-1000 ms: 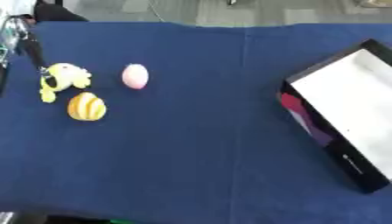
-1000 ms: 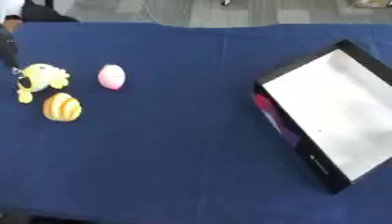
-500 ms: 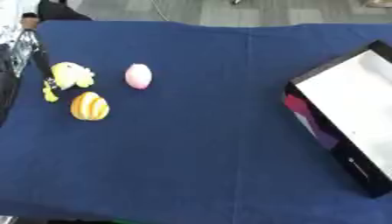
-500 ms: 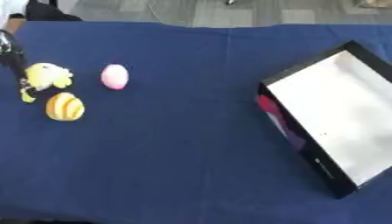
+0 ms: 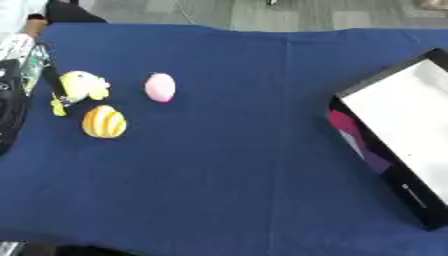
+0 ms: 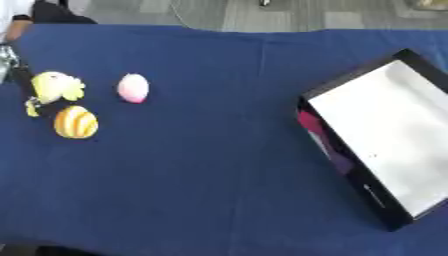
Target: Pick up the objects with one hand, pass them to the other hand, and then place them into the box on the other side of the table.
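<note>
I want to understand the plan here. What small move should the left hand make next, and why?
Probably a short reach inward to close on the yellow toy. The left hand is at the table's left edge right beside this toy, nearer to it than to the striped egg or the pink egg. All three lie on the cloth, and the box looks empty.

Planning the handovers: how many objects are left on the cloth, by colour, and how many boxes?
Yellow toy: 1
Pink egg: 1
Orange striped egg: 1
Box: 1, nothing visible inside
Total: 4
</note>
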